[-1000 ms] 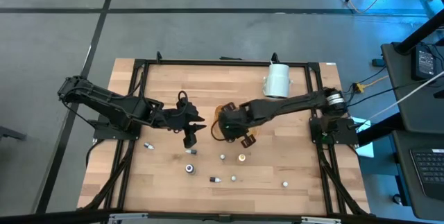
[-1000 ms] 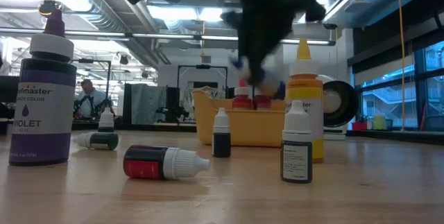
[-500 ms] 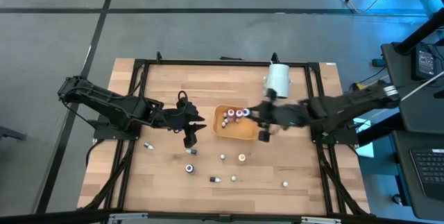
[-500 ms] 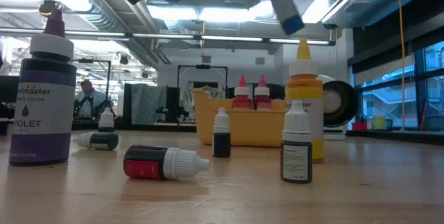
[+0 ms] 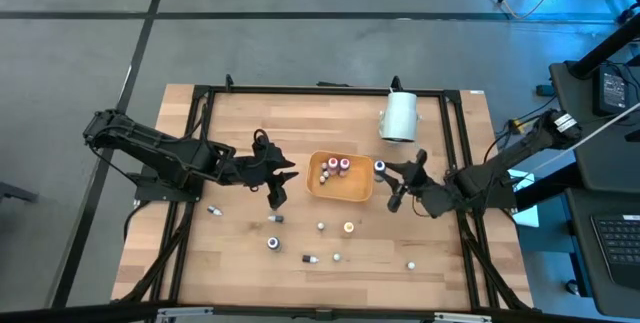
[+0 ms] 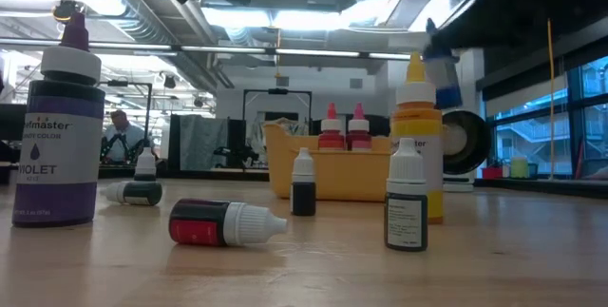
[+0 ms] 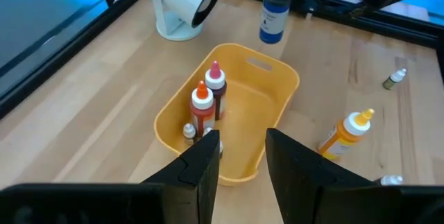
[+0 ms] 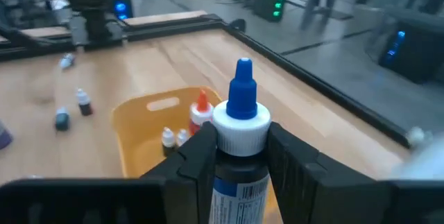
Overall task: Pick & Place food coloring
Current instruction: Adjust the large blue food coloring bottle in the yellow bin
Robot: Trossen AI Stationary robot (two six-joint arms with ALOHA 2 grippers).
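right wrist view gives us the plainest reading: the right end effector (image 8: 239,158) is clamped on a blue-capped bottle (image 8: 240,141) of food coloring, its fingers pressed to either side of the white collar and the blue nozzle standing upright between them. beyond and below that bottle we see the orange tray (image 8: 132,141), still holding a few small bottles. in the high view the right end effector (image 5: 396,189) hangs just beside the tray's (image 5: 342,192) outer edge, on the side nearer the large white cylinder (image 5: 399,116), with the blue cap (image 5: 380,166) showing next to the rim rather than over the tray's middle.

we judge this to be the carry step. the next move calls for carrying the bottle farther away from the tray, lowering it to the desk, and then letting go.

the left end effector (image 7: 239,154) waits on the tray's other side, its fingers a narrow gap apart and holding nothing. beside and beyond it, away from the tray, several small bottles (image 5: 273,244) sit loose on the desk (image 5: 440,233), well apart from the right end effector.
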